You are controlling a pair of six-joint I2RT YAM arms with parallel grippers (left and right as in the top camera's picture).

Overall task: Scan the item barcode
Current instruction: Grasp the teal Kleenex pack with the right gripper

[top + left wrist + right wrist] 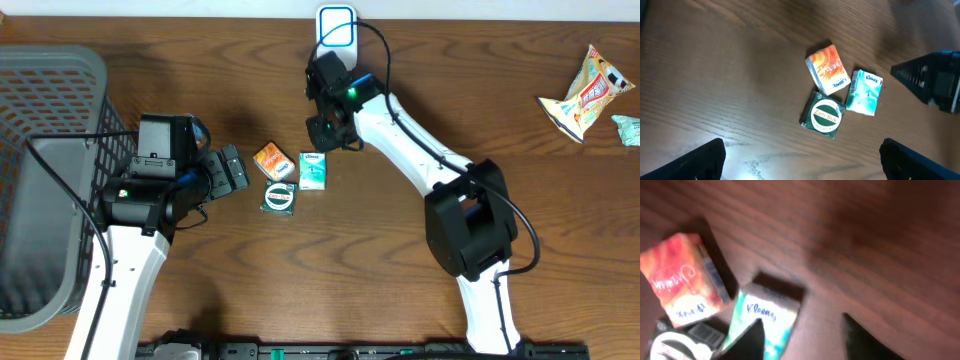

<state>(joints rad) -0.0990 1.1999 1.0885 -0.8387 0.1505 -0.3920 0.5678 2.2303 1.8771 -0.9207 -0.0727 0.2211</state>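
The Kleenex pack [313, 170] was seen lying on the counter [400, 290], just beside an orange packet [273, 160] and a green tin [279, 197]. In the blurred right wrist view it was partly hidden by one finger [747, 342] and cut off below. The right tool [801, 319] and the left tool [801, 150] were held spread, with nothing gripped.

left arm [128, 262], right arm [412, 137]: white link shells, black joint housings, black cables trailing. green light [352, 95] near right wrist; possibly another on left.
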